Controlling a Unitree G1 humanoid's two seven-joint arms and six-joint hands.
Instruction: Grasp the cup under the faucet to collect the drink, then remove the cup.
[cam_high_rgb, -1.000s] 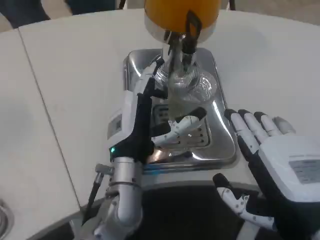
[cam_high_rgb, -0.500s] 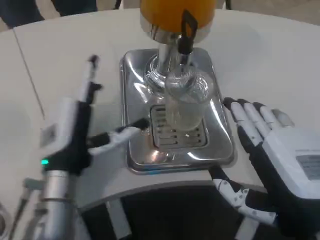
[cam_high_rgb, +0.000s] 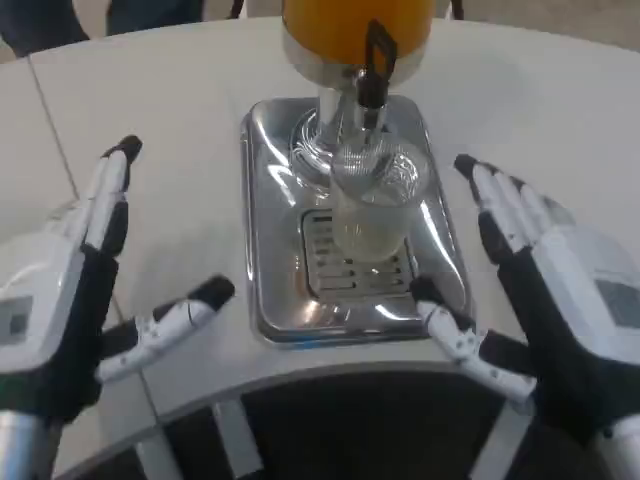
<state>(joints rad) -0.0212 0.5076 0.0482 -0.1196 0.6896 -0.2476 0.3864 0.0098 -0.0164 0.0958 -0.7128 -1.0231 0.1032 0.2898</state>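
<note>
- Cup (cam_high_rgb: 372, 205): clear glass, upright on the slotted grate (cam_high_rgb: 355, 265) of the steel drip tray (cam_high_rgb: 265, 200), directly below the faucet (cam_high_rgb: 372, 75). Placed so the stream would fall straight in and spills would drain through the grate.
- Whether it holds any drink is hard to judge through the glass.
- Faucet: black lever on the neck of an orange dispenser (cam_high_rgb: 355, 25), which stands at the tray's far end, spout overhanging the cup's mouth.
- Left hand (cam_high_rgb: 70, 300): spread wide, holding nothing, palm turned toward the tray, thumb reaching toward the tray's near-left corner without touching it. Well apart from the cup.
- Right hand (cam_high_rgb: 545, 290): likewise splayed and empty, palm facing inward, fingers extended beside the tray's right edge, thumb tip toward the near-right corner; contact there cannot be told.
- Both set on either side of the tray, palms facing each other, likely a ready pose from which either could close in on the cup.
- Stage, as a judgement: cup in position under the faucet, not grasped; removal not yet done.
- Next move would call for the right hand to reach up to the faucet lever.
- Risks: smooth, possibly wet glass slipping in the fingers; tipping on the uneven grate if nudged; knocking the lever when lifting out.
- White table (cam_high_rgb: 180, 90) carries the tray.
</note>
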